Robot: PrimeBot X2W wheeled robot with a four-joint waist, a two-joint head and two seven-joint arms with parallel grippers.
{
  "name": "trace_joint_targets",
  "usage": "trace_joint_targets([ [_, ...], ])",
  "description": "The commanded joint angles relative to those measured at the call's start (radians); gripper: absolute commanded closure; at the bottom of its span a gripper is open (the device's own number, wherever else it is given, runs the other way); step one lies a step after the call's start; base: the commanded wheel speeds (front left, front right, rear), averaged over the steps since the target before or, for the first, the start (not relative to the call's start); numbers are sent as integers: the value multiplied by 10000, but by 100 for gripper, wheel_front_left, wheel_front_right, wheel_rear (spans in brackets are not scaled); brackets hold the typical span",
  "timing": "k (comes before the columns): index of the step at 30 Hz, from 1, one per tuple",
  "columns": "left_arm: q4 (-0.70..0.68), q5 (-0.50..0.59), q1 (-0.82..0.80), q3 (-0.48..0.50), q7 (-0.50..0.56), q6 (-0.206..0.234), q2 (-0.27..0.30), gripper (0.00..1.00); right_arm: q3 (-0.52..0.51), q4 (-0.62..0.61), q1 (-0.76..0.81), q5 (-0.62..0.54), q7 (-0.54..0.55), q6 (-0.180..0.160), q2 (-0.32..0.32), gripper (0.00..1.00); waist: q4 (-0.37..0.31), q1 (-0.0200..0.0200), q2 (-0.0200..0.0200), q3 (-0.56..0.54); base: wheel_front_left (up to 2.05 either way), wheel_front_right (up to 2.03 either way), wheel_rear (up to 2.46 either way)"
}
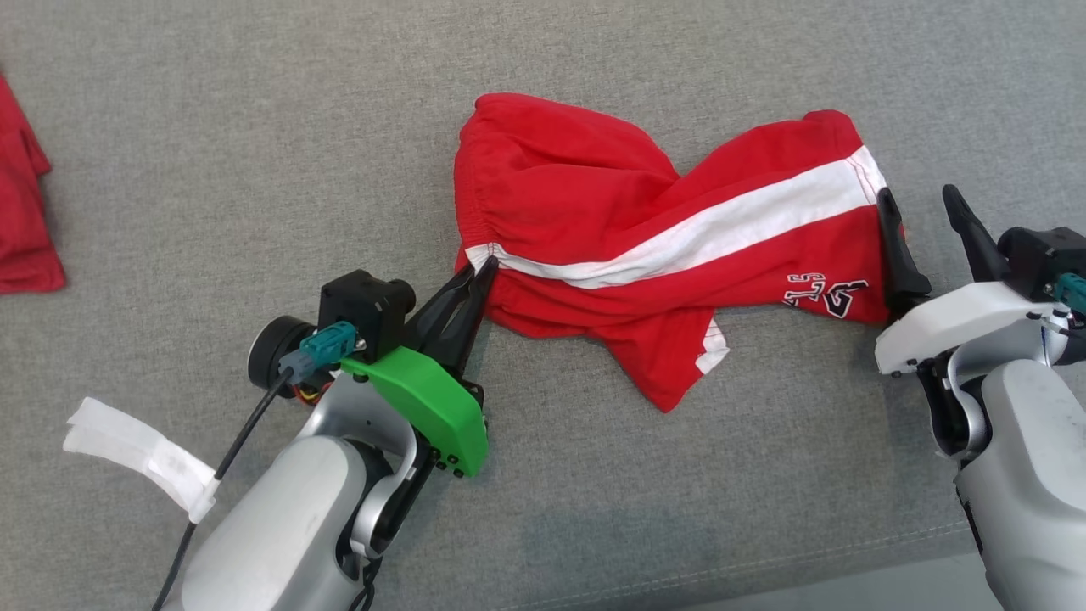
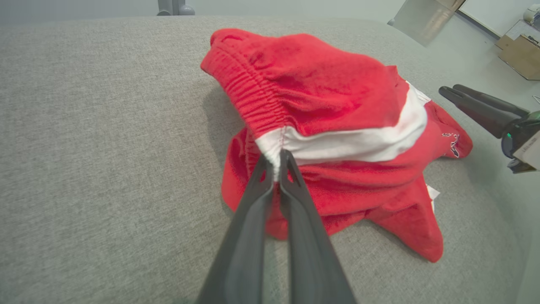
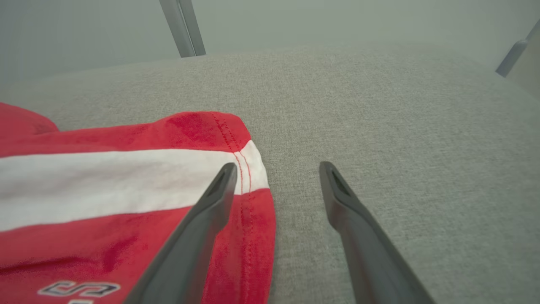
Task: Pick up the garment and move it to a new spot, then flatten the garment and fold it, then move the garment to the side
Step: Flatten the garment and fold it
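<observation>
Nearest of all, the left arm's pale forearm (image 1: 280, 518) at the lower left of the head view, a black cable (image 1: 246, 433) running along it with a strip of white tape (image 1: 140, 450) wrapped round; just ahead sits the green wrist cover (image 1: 424, 399); and from it the left gripper (image 1: 479, 270) reaches up and right, its two dark fingers clenched together on the red shorts (image 1: 594, 204). The left wrist view makes the grip plain; the left gripper (image 2: 276, 158) pinches the cloth right where the white side stripe (image 2: 358, 141) meets the gathered waistband (image 2: 249, 93). Over on the lower right, the right gripper (image 1: 917, 191) stands released, jaws wide apart; one finger lies over the leg hem (image 3: 247, 169), the other over bare grey fabric surface (image 3: 400, 126); whether that inner finger touches the cloth I cannot tell. The shorts lie crumpled in the middle of the grey fabric surface, between the two grippers, waistband end towards the left gripper, one leg stretched towards the right one; white lettering (image 1: 827, 293) shows near that leg's hem; the second leg (image 1: 679, 356) pokes out towards the robot. Further off, at the far left edge, another red garment (image 1: 21, 212) lies well apart from the shorts.
</observation>
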Motion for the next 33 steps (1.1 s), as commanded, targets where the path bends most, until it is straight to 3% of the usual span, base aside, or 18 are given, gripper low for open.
trace_joint_targets([
  [1,-23,44,-199,2,-80,38,49,100,187,399,-367,122,-91,-7,-161,0,192,0,0,244,0,0,0],
  [4,-34,135,-286,-51,-124,0,17,100,606,1089,-833,310,-93,-7,-397,0,323,0,0,346,0,0,0],
  [5,-44,157,-315,-65,-189,-4,14,100,747,1265,-959,372,-99,-7,-487,9,356,0,0,362,0,0,0],
  [6,-60,213,-339,-78,-242,-6,22,100,894,1414,-1045,461,-42,-7,-551,52,376,0,0,371,0,0,0],
  [7,-69,245,-350,-89,-293,9,28,100,1035,1516,-1116,551,-7,-7,-624,68,390,0,0,375,0,0,0],
  [8,-89,282,-353,-92,-358,36,28,100,1166,1607,-1167,654,43,-7,-703,96,399,0,0,373,0,0,0],
  [9,-133,296,-359,-84,-421,45,15,100,1304,1664,-1188,765,95,-7,-765,100,404,0,0,365,0,0,0],
  [20,-955,627,-462,133,-813,262,310,100,1736,489,-1368,1623,-229,-10,-1448,100,171,0,0,-11,0,0,0],
  [27,-1771,758,-692,675,-1208,472,712,100,1174,-1660,-1430,1667,-209,-8,-1664,100,-6,0,0,-537,0,0,0],
  [33,-2350,942,-1205,1388,-1513,806,1060,100,198,-4136,-1537,1343,181,-10,-1419,100,23,0,0,-1168,0,0,0],
])
